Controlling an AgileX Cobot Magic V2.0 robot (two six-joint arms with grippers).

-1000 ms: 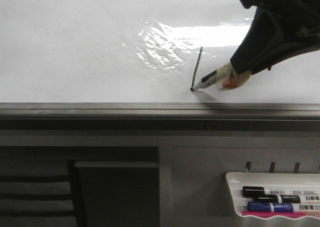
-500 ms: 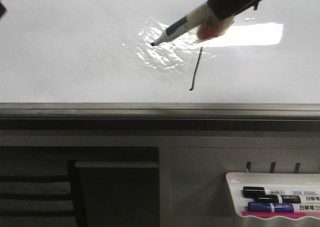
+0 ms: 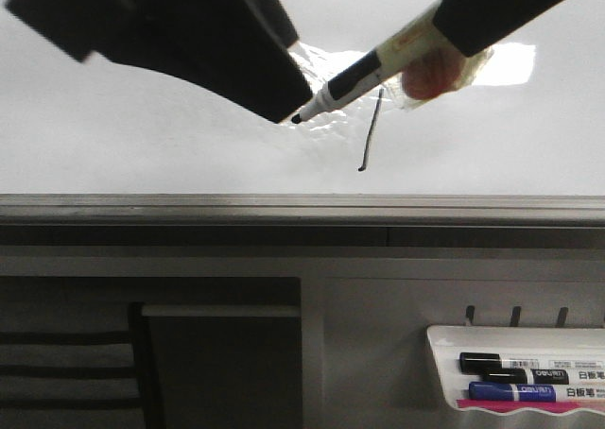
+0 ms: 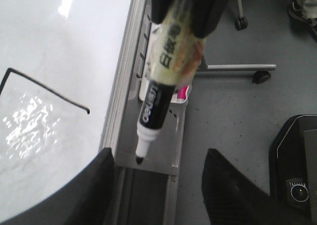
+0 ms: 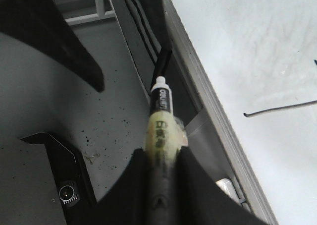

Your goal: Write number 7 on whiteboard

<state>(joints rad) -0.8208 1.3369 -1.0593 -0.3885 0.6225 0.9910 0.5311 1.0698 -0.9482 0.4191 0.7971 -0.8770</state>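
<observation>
Over whiteboard (image 3: 142, 155), right gripper (image 3: 430, 56) clamping marker (image 3: 354, 77)

White "DELI" lettering is printed on the black band of the held marker (image 4: 161, 76), with Chinese characters "白板" above it on the pale barrel. Beside it on the whiteboard (image 4: 44, 41), a hand-drawn line (image 4: 42, 88) is seen. "白板笔" labels are carried by two markers in the tray (image 3: 444, 391).

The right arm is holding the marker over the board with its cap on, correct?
Not quite: the cap is off. The left wrist view shows the marker with its dark tip bare. The right gripper does hold it in its jaws over the whiteboard.
</observation>
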